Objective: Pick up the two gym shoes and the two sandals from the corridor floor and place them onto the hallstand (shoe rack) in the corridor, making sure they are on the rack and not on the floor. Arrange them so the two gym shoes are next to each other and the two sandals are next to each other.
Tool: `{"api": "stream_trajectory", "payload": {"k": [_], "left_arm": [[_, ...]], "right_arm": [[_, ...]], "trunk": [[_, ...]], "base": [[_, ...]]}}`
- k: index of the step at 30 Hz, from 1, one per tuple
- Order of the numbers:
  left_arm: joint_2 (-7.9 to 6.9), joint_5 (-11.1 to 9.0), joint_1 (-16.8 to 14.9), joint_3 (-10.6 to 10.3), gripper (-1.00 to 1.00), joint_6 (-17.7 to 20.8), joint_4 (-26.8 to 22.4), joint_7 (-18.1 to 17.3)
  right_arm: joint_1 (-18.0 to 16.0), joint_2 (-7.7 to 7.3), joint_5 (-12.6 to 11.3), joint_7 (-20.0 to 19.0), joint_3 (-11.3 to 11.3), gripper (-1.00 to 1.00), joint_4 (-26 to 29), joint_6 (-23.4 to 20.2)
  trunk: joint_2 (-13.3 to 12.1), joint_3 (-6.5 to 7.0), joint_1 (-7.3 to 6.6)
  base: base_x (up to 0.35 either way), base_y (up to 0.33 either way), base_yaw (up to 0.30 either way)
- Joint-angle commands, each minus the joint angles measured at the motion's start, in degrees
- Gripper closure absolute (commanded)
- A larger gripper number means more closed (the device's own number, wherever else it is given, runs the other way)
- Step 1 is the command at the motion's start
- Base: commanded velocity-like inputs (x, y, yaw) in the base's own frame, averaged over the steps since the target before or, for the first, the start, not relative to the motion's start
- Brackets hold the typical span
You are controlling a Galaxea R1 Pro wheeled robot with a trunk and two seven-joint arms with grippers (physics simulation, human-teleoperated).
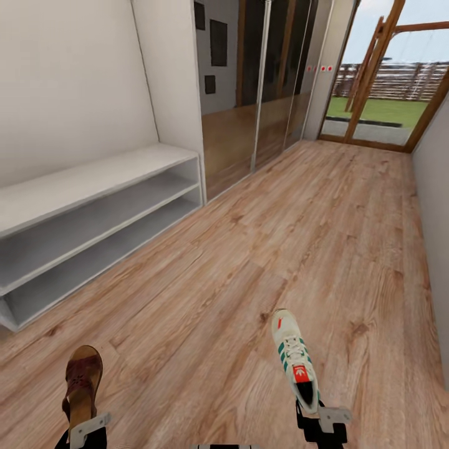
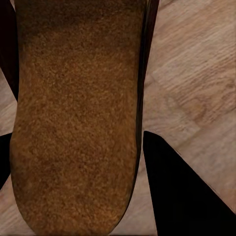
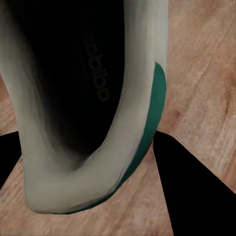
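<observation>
1. A gym shoe [image 1: 294, 360] sits at the near right of the head view, above the corridor floor [image 1: 299, 237], its toe pointing away from the robot and its heel at the right gripper [image 1: 321, 416].
2. The shoe is cream-white with green side stripes, white laces and a red-orange tongue label.
3. In the right wrist view the heel of the gym shoe [image 3: 98, 147] lies between the two dark fingers [image 3: 191, 191], with the dark inside of the shoe and a green stripe on its side visible; the gripper is closed around the heel.
4. A sandal [image 1: 82, 381] is at the near left, dark brown straps toward the far end and tan footbed toward the robot, its heel end at the left gripper [image 1: 87, 430].
5. In the left wrist view the tan, grainy footbed of the sandal [image 2: 73, 123] runs between the dark fingers [image 2: 187, 196], which stand on either side of it; the left gripper has hold of the sandal.
6. The hallstand [image 1: 93, 218] stands along the left wall, farther off than both shoes: a pale grey flat top with two long open shelves below.
7. Past the hallstand, glossy panels [image 1: 262, 93] line the left side.
8. At the far end a wood-framed glass door [image 1: 386, 81] gives onto grass and a fence.
</observation>
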State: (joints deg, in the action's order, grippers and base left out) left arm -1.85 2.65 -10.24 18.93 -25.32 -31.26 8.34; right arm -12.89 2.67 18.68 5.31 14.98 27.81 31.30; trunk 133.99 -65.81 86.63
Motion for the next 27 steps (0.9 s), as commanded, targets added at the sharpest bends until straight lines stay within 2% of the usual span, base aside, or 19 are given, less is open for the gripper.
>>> {"api": "stream_trajectory", "payload": {"k": [1,18,27], "left_arm": [[0.01,0.5,0.0,0.1,1.00,-0.1,0.1,0.3],[0.05,0.5,0.0,0.0,1.00,-0.1,0.3,-0.1],[0.03,0.6,0.0,-3.3,1.00,-0.1,1.4,-0.4]], "right_arm": [[0.0,0.06,0.6,0.2,0.3,1.00,0.0,0.2],[0.0,-0.03,0.6,0.1,0.3,1.00,0.1,0.2],[0.0,-0.48,0.6,0.2,0.5,1.00,0.0,0.2]], "trunk": [[0.0,0.02,-0.01],[0.0,0.91,-0.01],[0.0,1.38,-0.01]], "base": [[0.000,0.000,0.238],[0.000,0.000,0.239],[0.000,0.000,0.239]]}}
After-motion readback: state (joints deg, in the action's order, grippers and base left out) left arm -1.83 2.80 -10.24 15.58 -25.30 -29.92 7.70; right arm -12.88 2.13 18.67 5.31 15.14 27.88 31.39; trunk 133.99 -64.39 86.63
